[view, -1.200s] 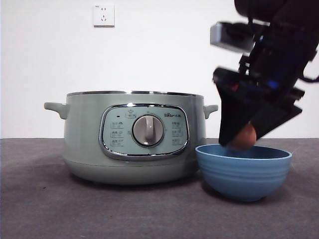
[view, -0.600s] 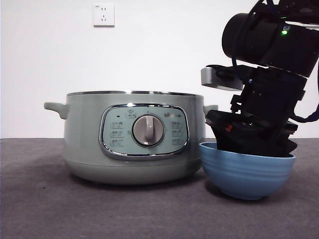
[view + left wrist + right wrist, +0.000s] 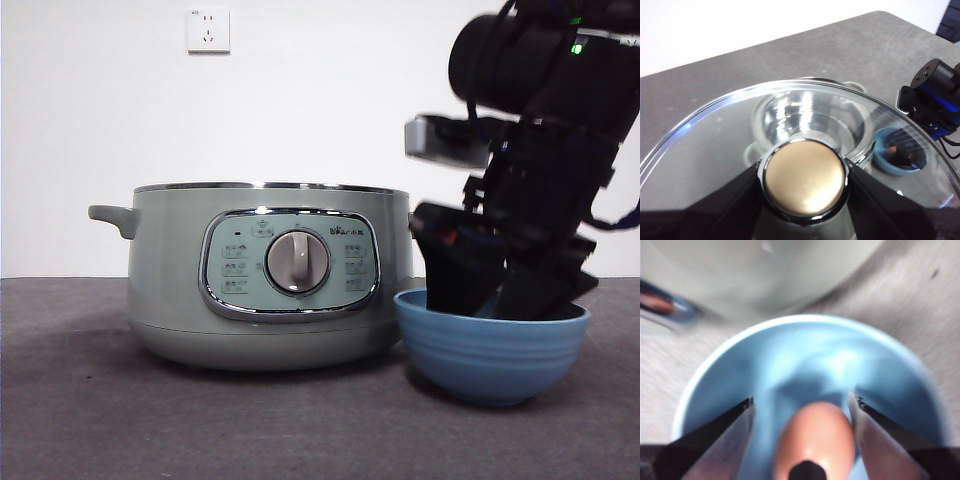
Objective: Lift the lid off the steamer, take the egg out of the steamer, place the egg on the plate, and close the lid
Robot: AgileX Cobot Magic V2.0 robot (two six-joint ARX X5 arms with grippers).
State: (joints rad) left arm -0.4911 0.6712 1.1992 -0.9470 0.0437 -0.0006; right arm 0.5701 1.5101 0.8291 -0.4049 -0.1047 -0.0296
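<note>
The right gripper [image 3: 801, 410] is hanging inside the plate [image 3: 488, 350], jaws spread clear of the egg [image 3: 815, 440] lying between them; it looks light, smooth and brittle. The left gripper [image 3: 804, 176] is pinching the lid [image 3: 715, 145] by its knob [image 3: 805, 181], the sound grip for slippery glass, up to the side of the steamer [image 3: 270, 275], at nine o'clock of the plate.

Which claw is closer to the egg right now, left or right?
Right. The right claw is down in the bowl, its jaws apart on either side of the egg. The left claw holds the lid by its knob, up to the side of the steamer.
</note>
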